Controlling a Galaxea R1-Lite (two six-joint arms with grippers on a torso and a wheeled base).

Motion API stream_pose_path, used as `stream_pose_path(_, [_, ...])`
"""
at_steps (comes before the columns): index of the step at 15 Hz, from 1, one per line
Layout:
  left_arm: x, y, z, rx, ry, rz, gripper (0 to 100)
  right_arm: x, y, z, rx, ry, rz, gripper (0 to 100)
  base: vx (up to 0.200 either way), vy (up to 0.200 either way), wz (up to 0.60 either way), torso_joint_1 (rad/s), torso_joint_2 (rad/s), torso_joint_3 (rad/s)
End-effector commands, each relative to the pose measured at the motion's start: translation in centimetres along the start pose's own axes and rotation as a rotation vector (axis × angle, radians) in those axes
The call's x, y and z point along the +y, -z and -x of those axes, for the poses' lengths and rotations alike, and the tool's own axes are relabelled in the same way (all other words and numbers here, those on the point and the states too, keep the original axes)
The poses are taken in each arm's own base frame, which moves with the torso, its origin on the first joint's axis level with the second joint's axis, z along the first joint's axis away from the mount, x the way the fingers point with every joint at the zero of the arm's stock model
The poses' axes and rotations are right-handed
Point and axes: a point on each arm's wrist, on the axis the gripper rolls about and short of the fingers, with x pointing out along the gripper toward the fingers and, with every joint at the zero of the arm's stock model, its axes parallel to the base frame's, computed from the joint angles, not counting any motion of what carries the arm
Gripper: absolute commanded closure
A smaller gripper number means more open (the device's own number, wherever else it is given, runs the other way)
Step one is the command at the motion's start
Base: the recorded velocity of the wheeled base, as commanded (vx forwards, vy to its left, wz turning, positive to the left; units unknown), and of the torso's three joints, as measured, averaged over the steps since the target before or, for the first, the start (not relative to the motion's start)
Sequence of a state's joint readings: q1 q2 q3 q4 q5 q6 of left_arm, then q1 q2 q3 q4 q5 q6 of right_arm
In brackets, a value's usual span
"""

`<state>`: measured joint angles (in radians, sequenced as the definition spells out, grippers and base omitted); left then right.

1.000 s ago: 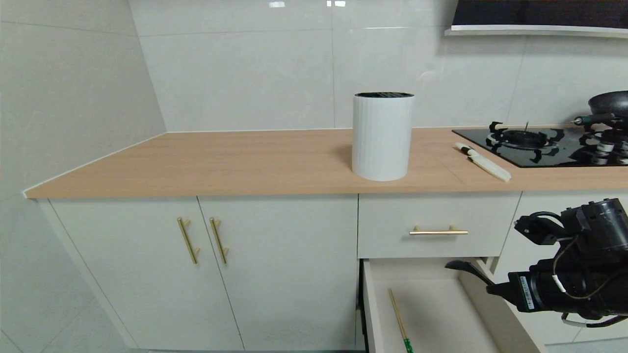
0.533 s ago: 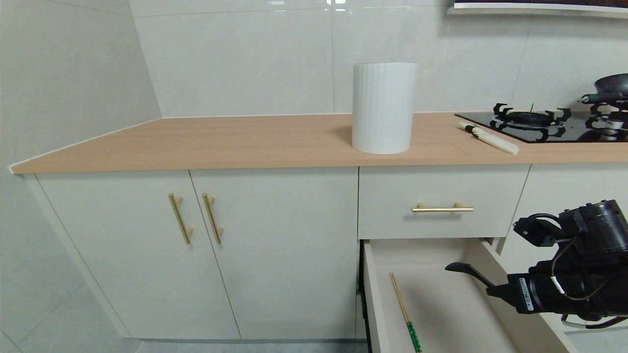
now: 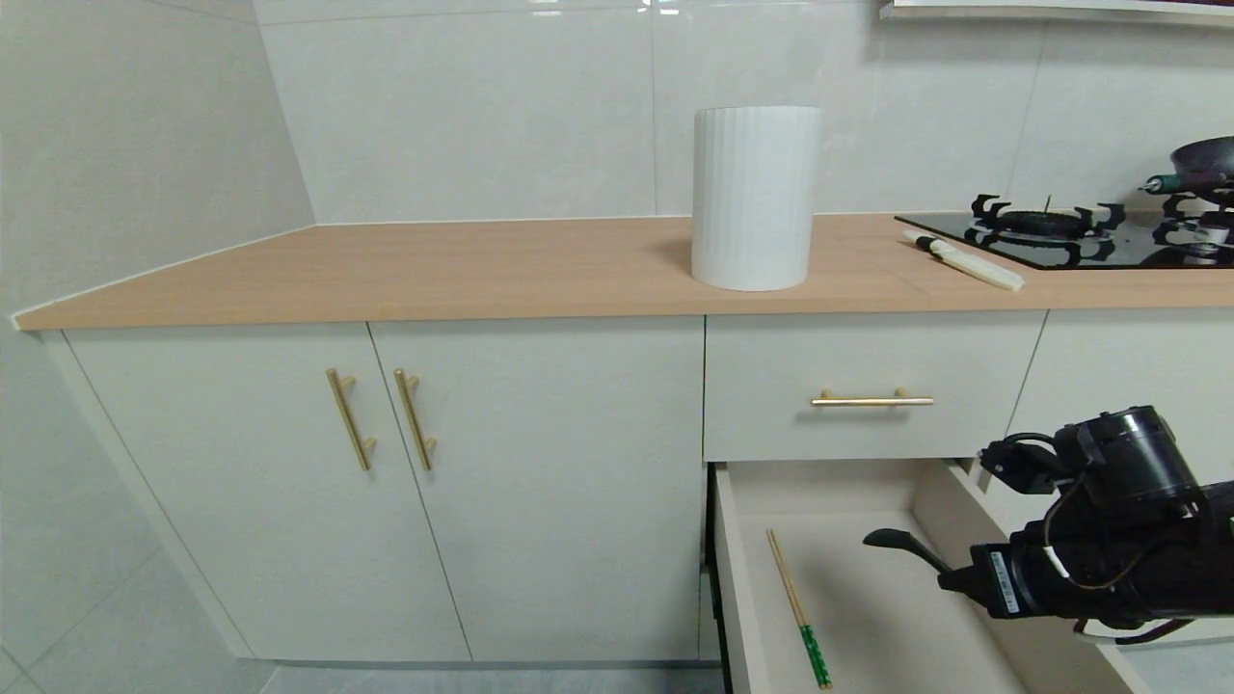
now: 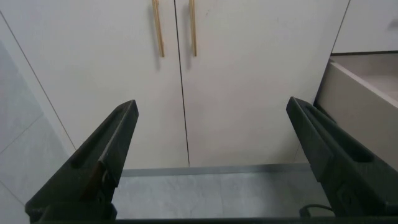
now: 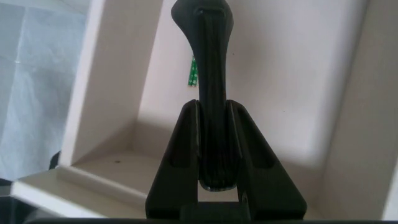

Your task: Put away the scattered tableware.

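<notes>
My right gripper (image 3: 964, 581) is shut on the handle of a black spoon (image 3: 901, 547), holding it over the open drawer (image 3: 725, 578) below the counter. In the right wrist view the spoon (image 5: 208, 74) sticks out past the shut gripper (image 5: 212, 112) above the drawer's pale floor (image 5: 292, 87). A pair of wooden chopsticks with green ends (image 3: 795, 617) lies in the drawer near its left wall. A cream-handled knife (image 3: 969, 266) lies on the counter beside the hob. My left gripper (image 4: 211, 155) hangs open and holds nothing, low in front of the cabinet doors.
A tall white ribbed holder (image 3: 754, 198) stands on the wooden counter (image 3: 434, 275). A black gas hob (image 3: 1051, 236) with a pan (image 3: 1205, 159) is at the right. A shut drawer with a brass handle (image 3: 872, 399) sits above the open one. Double cabinet doors (image 3: 381, 419) are to the left.
The head camera has dropped, so the counter sits higher in the picture. My right gripper has shifted slightly left and lower over the drawer with the spoon.
</notes>
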<state>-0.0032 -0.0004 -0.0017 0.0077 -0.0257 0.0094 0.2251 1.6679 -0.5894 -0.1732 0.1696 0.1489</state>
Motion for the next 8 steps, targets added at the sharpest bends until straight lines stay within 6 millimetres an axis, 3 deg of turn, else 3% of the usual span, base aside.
stream_pose_path(1, [0.0, 0.0, 0.0, 0.001, 0.0, 0.0, 0, -0.4, 0.5, -2.2, 0.071, 0.004, -0.014, 100, 0.0, 0.0, 0.0, 0.0, 0.0, 0.0])
stream_pose_path(3, [0.0, 0.0, 0.0, 0.001, 0.0, 0.0, 0, -0.7, 0.8, -3.9, 0.111, 0.004, -0.022, 100, 0.0, 0.0, 0.0, 0.0, 0.0, 0.0])
stream_pose_path(5, [0.0, 0.0, 0.0, 0.001, 0.0, 0.0, 0, -0.8, 0.9, -4.3, 0.112, 0.006, -0.023, 100, 0.0, 0.0, 0.0, 0.0, 0.0, 0.0])
stream_pose_path(6, [0.0, 0.0, 0.0, 0.001, 0.0, 0.0, 0, -1.3, 1.6, -6.2, 0.136, 0.011, -0.027, 100, 0.0, 0.0, 0.0, 0.0, 0.0, 0.0])
stream_pose_path(8, [0.0, 0.0, 0.0, 0.001, 0.0, 0.0, 0, -1.5, 1.9, -7.2, 0.138, 0.015, -0.029, 100, 0.0, 0.0, 0.0, 0.0, 0.0, 0.0])
